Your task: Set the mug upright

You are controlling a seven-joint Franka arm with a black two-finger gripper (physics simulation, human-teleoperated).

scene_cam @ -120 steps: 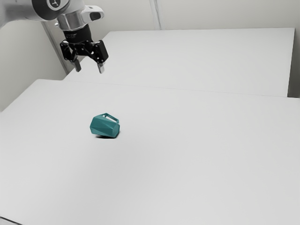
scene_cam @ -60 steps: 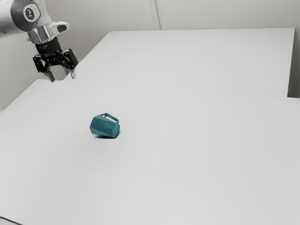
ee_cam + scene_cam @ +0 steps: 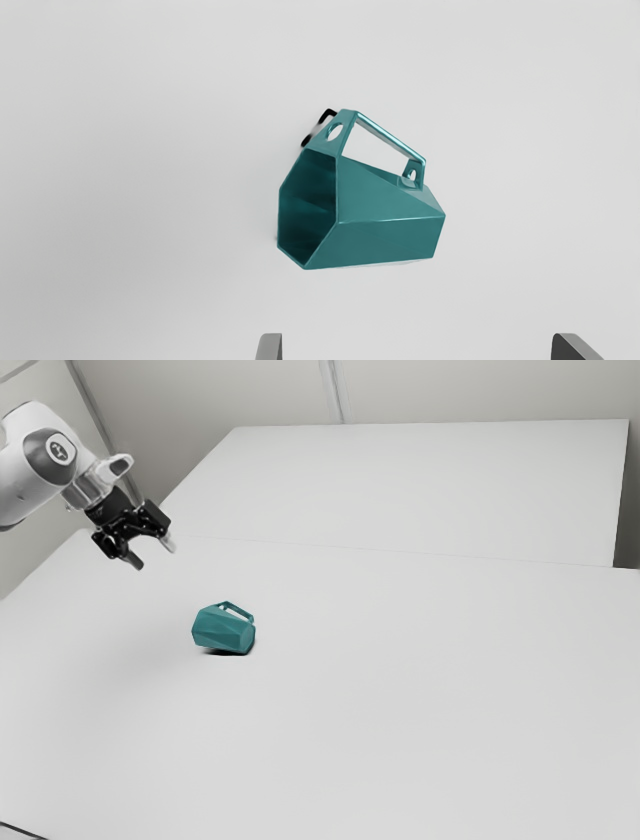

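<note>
high side view, wrist view apparently closer, mug point(image 3: 385, 240) in both

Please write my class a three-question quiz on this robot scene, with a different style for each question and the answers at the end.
1. Multiple choice. How is the mug placed on the table?
A) Standing upright
B) Lying on its side
C) Upside down on its rim

2. True or false. The gripper is open and away from the mug.

3. Fill in the blank. The mug's body and its handle are the same colour: ____.

Key: 1. B; 2. True; 3. teal
</note>
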